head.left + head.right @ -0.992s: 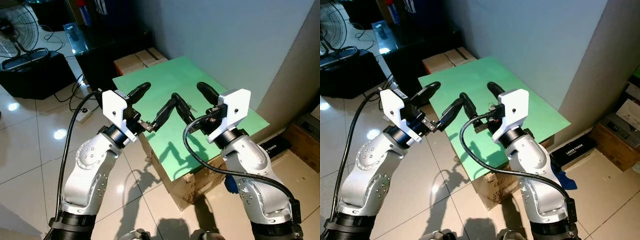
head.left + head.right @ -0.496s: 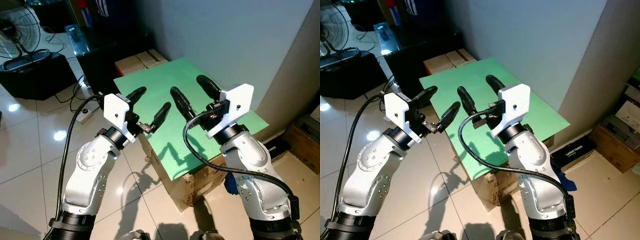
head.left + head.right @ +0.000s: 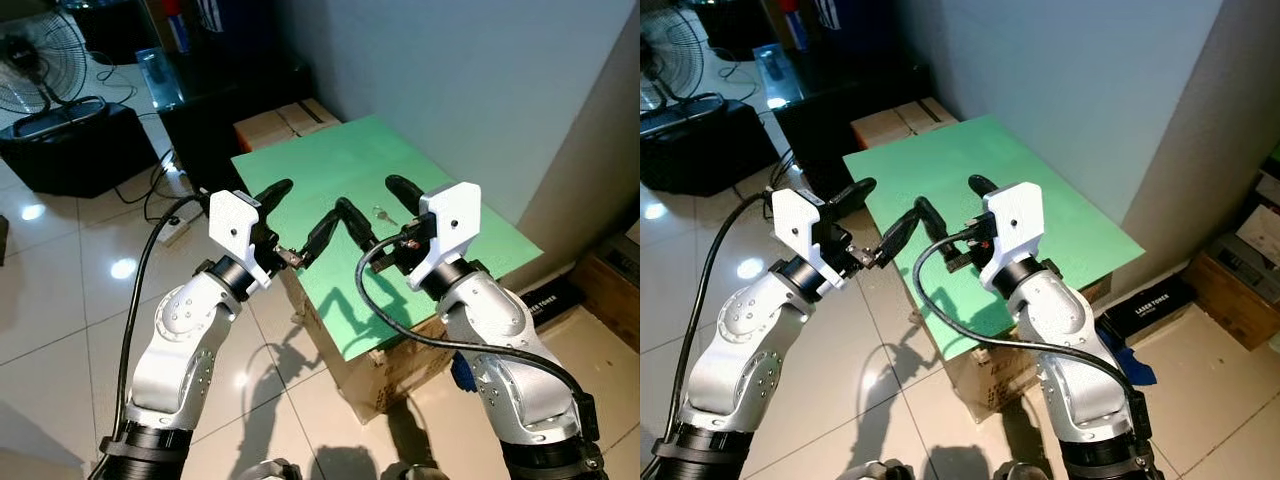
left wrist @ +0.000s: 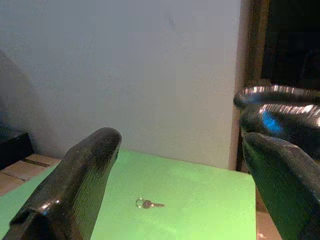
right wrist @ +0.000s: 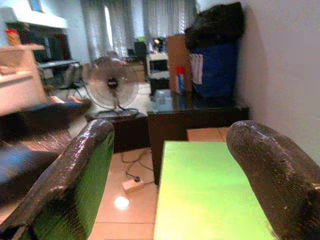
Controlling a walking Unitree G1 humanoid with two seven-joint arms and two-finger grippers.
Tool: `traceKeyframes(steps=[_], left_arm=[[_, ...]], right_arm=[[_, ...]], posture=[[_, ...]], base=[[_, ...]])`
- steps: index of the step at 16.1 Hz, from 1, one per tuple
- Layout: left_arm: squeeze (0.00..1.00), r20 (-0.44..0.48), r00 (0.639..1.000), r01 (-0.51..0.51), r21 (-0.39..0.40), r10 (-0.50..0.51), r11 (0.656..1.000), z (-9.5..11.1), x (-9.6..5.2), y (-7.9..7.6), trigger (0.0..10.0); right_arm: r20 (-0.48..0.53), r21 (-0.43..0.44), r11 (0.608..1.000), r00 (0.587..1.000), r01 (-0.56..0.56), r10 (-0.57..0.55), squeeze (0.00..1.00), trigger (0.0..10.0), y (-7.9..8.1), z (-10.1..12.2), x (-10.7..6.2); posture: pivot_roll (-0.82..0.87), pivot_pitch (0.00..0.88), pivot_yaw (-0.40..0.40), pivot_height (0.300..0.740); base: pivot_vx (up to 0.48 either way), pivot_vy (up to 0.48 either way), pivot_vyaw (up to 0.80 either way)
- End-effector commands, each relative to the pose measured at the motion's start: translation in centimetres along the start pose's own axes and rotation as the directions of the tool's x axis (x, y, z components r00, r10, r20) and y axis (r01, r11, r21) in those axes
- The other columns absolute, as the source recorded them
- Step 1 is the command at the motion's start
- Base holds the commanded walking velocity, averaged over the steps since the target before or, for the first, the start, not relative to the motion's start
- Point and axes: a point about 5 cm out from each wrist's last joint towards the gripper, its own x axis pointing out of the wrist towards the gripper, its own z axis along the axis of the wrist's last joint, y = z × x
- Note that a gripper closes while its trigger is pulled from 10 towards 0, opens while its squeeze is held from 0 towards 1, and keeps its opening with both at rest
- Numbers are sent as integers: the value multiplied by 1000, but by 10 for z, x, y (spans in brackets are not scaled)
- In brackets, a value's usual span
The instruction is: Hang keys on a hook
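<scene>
A small silver key on a ring (image 3: pixel 383 211) lies flat on a green board (image 3: pixel 340 160) that tops a cardboard box (image 3: pixel 385 365); in the left wrist view the key (image 4: pixel 147 203) sits between the two fingers, well ahead of them. My left gripper (image 3: pixel 300 208) hovers open over the board's near-left edge. My right gripper (image 3: pixel 375 198) is open above the board, its far finger well above the level of the key. The nearest fingertips of the two grippers almost meet.
A grey wall runs behind the board. To the left are a fan (image 3: pixel 35 60), a black case (image 3: pixel 70 140), a power strip with cables (image 3: pixel 170 228) and a dark cabinet (image 3: pixel 225 85). Cardboard boxes (image 3: pixel 285 118) stand behind the board, with more boxes (image 3: pixel 610 270) at right.
My right gripper has barely moved. The left gripper has barely shifted.
</scene>
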Motion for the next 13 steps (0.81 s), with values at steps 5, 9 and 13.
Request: traceKeyframes(steps=[5, 9, 13], left_arm=[[0, -142, 958, -225, 156, 247, 962, -20, -7, 33, 10000], [0, -260, 840, -420, 243, 476, 874, -52, -36, 57, 10000], [0, -257, 830, -440, 242, 495, 865, -58, -29, 52, 10000]], right_arm=[[-4, -3, 986, 986, 169, -169, 0, 10000, -18, -4, -18], [-98, -241, 867, 878, 437, -469, 0, 10000, -58, -27, -55], [-102, -284, 834, 850, 474, -518, 0, 10000, -58, -34, -67]], posture=[[-124, 16, 111, 740], [-158, 0, 127, 740], [-182, 0, 130, 740]], base=[[0, 0, 0], [0, 0, 0], [0, -86, 0]])
